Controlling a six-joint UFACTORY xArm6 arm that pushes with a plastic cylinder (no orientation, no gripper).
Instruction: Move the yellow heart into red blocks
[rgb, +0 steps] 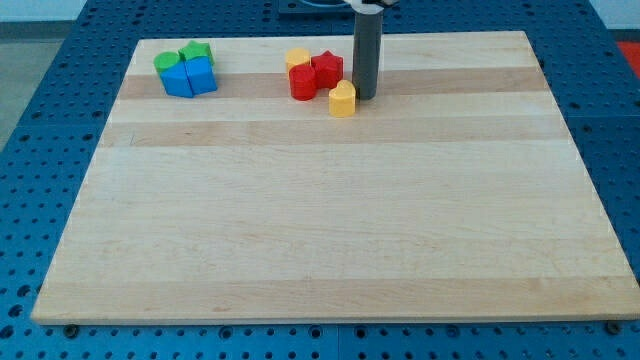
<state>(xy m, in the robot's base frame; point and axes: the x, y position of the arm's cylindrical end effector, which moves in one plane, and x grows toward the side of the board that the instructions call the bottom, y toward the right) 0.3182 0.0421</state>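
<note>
Touching yellow heart | my tip | red blocks beside

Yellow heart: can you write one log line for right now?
yellow heart: beside red blocks, lower right | my tip: right of heart, close | goal: nearly done

Non-task items, referenced to wooden board: green/blue cluster sat near its top-left corner. Two green blocks were at the cluster's top, two blue blocks touching just below them. Board lay on a blue perforated table. Shapes unclear.
</note>
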